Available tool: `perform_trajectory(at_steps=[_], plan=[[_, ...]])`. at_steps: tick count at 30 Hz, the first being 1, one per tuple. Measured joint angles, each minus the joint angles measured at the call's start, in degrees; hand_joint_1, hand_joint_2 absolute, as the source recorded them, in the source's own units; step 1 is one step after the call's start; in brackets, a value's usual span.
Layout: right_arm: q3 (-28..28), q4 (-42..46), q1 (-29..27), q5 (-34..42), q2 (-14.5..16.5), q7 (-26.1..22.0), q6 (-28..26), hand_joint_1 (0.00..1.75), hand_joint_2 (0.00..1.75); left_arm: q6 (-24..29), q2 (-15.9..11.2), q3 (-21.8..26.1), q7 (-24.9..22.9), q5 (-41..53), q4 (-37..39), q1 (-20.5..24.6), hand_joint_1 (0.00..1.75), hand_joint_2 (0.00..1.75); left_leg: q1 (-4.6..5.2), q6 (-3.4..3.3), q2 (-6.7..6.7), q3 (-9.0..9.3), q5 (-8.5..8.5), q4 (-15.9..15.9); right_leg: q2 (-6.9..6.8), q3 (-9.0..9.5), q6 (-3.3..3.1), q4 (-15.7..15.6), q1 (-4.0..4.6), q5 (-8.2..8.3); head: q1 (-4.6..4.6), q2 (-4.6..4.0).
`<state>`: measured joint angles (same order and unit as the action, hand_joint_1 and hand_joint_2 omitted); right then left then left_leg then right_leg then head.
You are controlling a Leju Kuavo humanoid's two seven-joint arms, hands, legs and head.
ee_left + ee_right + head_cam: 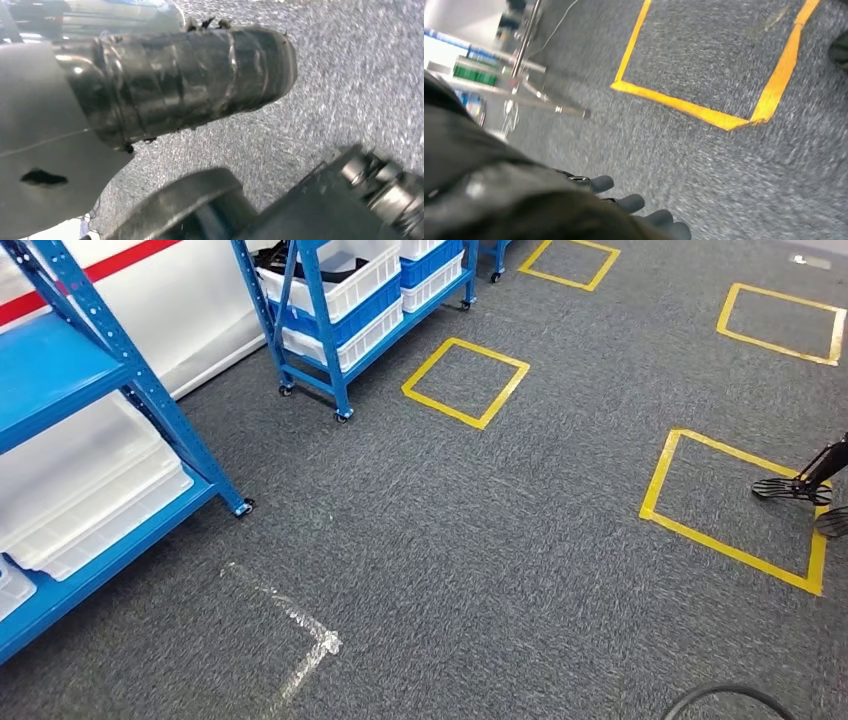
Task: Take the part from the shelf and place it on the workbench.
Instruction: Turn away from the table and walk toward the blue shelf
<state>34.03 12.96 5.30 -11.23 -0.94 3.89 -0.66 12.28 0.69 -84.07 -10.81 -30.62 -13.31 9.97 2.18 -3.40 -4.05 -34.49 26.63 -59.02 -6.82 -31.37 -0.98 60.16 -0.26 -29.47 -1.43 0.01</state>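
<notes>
Robot hand states differ by side: the right robot hand (634,205) hangs over the grey carpet (450,570) with its dark fingers (600,183) stretched out, slightly apart and holding nothing. The left robot hand (45,135) shows its grey cover and a thick dark tape-wrapped cylinder (185,82) jutting lengthwise from it. I cannot tell whether that is its own thumb or a held part, so its grip is unclear. A black cable (725,700) curves at the head view's near edge, with a clear tape corner (300,630) on the carpet beyond. The near blue shelf (60,370) carries clear bins (90,490). A person's dark shoes rest at a yellow tape square (735,505). The right wrist view adds thin metal stand legs (539,100). Farthest off, a wheeled blue shelf (340,390) holds white bins (340,280). The top one contains dark items (300,262), too small to identify as the part or show its axis.
</notes>
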Motion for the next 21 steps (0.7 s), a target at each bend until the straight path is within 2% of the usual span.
perform_trajectory(at_steps=[1, 2, 3, 4, 5, 6, 7, 8, 9, 10, 11, 12, 14, 15, 16, 17, 18, 19, 21], plan=[[0.28, 0.06, 0.23, -0.75, 0.04, 0.14, -0.05, 0.00, 0.00, -0.10, -0.01, -0.02, -0.04, 0.12, 0.00, 0.03, 0.00, 0.00, 0.03, -0.13, 0.68, 0.36, -0.28, 0.77, -0.60, 0.48, 0.28, -0.54, 0.03, 0.05, 0.02, 0.01], [0.60, 0.13, 0.46, -1.52, 0.07, 0.27, -0.12, 0.00, 0.00, -0.17, 0.01, -0.03, -0.08, 0.23, 0.00, -0.05, 0.00, 0.00, -0.20, -0.09, 1.39, 1.05, -0.75, 1.76, -0.41, 0.90, 0.57, -0.73, 0.04, -0.10, 0.00, 0.01], [0.95, 0.20, 0.61, -2.20, 0.09, 0.36, -0.21, 0.00, 0.00, -0.21, 0.02, -0.04, -0.13, 0.33, 0.00, -0.08, 0.00, 0.00, -0.53, -0.03, 2.04, 1.82, -1.24, 2.86, 0.63, 0.95, 0.82, -0.22, 0.06, -0.66, 0.00, 0.00], [1.27, 0.26, 0.67, -2.68, 0.08, 0.44, -0.30, 0.00, 0.00, -0.22, 0.04, -0.05, -0.17, 0.40, 0.00, -0.04, 0.00, 0.00, -0.91, 0.05, 2.71, 2.54, -1.80, 3.81, 2.24, 0.40, 1.09, 1.41, 0.01, -1.71, -0.03, -0.01], [1.49, 0.27, 0.68, -2.98, 0.06, 0.48, -0.38, 0.00, 0.00, -0.23, 0.09, -0.05, -0.19, 0.46, 0.00, 0.03, 0.00, 0.00, -1.21, 0.10, 3.30, 2.97, -2.18, 4.36, 4.17, -0.89, 1.29, 4.27, -0.18, -3.16, -0.05, -0.01], [1.66, 0.28, 0.66, -3.15, 0.06, 0.51, -0.44, 0.00, 0.00, -0.24, 0.17, -0.07, -0.21, 0.50, 0.00, 0.16, 0.00, 0.00, -1.38, 0.07, 4.08, 3.03, -2.30, 4.47, 5.51, -2.85, 1.53, 8.08, -0.34, -4.73, -0.07, -0.01], [1.81, 0.28, 0.65, -3.27, 0.07, 0.55, -0.47, 0.00, 0.00, -0.26, 0.26, -0.09, -0.21, 0.53, 0.00, 0.23, 0.00, 0.00, -1.49, 0.11, 5.00, 3.01, -2.33, 4.39, 6.19, -4.74, 1.82, 11.43, -0.53, -5.71, -0.09, -0.01], [1.98, 0.28, 0.65, -3.33, 0.07, 0.57, -0.50, 0.00, 0.00, -0.27, 0.34, -0.14, -0.20, 0.54, 0.00, 0.23, 0.00, 0.00, -1.62, 0.25, 5.97, 3.00, -2.20, 4.22, 6.46, -6.07, 2.15, 13.38, -0.74, -5.74, -0.09, -0.01], [2.22, 0.28, 0.64, -3.34, 0.06, 0.61, -0.52, 0.00, 0.00, -0.27, 0.39, -0.21, -0.20, 0.54, 0.00, 0.17, 0.00, 0.00, -1.80, 0.47, 7.00, 3.00, -2.00, 3.94, 6.58, -6.59, 2.48, 13.45, -0.97, -4.73, -0.09, -0.01], [2.44, 0.27, 0.63, -3.35, 0.03, 0.67, -0.52, 0.00, 0.00, -0.28, 0.40, -0.27, -0.20, 0.54, 0.00, 0.10, 0.00, 0.00, -2.02, 0.75, 7.90, 3.00, -1.74, 3.56, 6.72, -5.98, 2.80, 11.18, -1.21, -2.75, -0.09, -0.01], [2.60, 0.27, 0.63, -3.37, 0.01, 0.73, -0.52, 0.00, 0.00, -0.28, 0.39, -0.31, -0.20, 0.54, 0.00, 0.04, 0.00, 0.00, -2.25, 1.15, 8.77, 2.90, -1.33, 2.95, 7.35, -4.66, 3.16, 7.42, -1.58, -0.44, -0.10, -0.01], [2.73, 0.26, 0.65, -3.42, -0.02, 0.81, -0.51, 0.00, 0.00, -0.28, 0.38, -0.34, -0.20, 0.55, 0.00, 0.05, 0.00, 0.00, -2.37, 1.64, 9.52, 2.61, -0.85, 2.14, 8.47, -3.41, 3.45, 4.02, -1.85, 1.04, -0.10, -0.01], [3.17, 0.26, 0.78, -3.56, -0.02, 0.91, -0.51, 0.00, 0.00, -0.28, 0.37, -0.39, -0.21, 0.61, 0.00, 0.15, 0.00, 0.00, -2.45, 2.48, 10.81, 1.75, -0.10, 0.74, 10.11, -2.02, 3.29, 0.38, -2.15, 2.14, -0.09, 0.00], [3.55, 0.27, 0.89, -3.68, -0.01, 0.95, -0.54, 0.00, 0.00, -0.28, 0.37, -0.43, -0.22, 0.65, 0.00, 0.17, 0.00, 0.00, -2.48, 2.80, 11.27, 1.34, -0.02, 0.48, 10.19, -2.02, 2.91, 0.45, -1.99, 1.85, -0.08, 0.00], [3.97, 0.28, 1.03, -3.86, 0.01, 0.99, -0.61, 0.00, 0.00, -0.28, 0.37, -0.47, -0.22, 0.69, 0.00, 0.13, 0.00, 0.00, -2.57, 3.02, 11.77, 1.08, -0.06, 0.48, 9.60, -1.98, 2.39, 0.53, -1.94, 1.90, -0.08, 0.00], [4.38, 0.31, 1.14, -4.10, 0.09, 1.09, -0.68, 0.00, 0.00, -0.27, 0.36, -0.51, -0.23, 0.72, 0.00, 0.04, 0.00, 0.00, -2.64, 3.22, 11.54, 0.93, 0.00, 0.33, 9.02, -1.87, 1.99, 0.43, -1.89, 1.94, -0.08, 0.01], [4.76, 0.33, 1.22, -4.31, 0.15, 1.19, -0.78, 0.00, 0.00, -0.25, 0.34, -0.54, -0.24, 0.72, 0.00, -0.03, 0.00, 0.00, -2.59, 3.43, 10.50, 0.57, 0.39, -0.36, 8.40, -1.68, 1.62, 0.29, -1.90, 1.94, -0.04, 0.00], [5.14, 0.34, 1.28, -4.48, 0.20, 1.30, -0.88, 0.00, 0.00, -0.25, 0.32, -0.55, -0.24, 0.73, 0.00, -0.03, 0.00, 0.00, -2.54, 3.62, 8.92, -0.33, 1.36, -2.24, 7.72, -1.47, 1.26, 0.11, -1.93, 1.92, 0.00, -0.01], [5.84, 0.35, 1.27, -4.61, 0.21, 1.43, -1.02, 0.00, 0.00, -0.26, 0.32, -0.60, -0.20, 0.80, 0.00, 0.11, 0.00, 0.87, -2.52, 4.00, 5.59, -3.83, 4.39, -8.99, 6.32, -1.16, 0.77, -0.07, -1.74, 1.76, 0.07, -0.01]])
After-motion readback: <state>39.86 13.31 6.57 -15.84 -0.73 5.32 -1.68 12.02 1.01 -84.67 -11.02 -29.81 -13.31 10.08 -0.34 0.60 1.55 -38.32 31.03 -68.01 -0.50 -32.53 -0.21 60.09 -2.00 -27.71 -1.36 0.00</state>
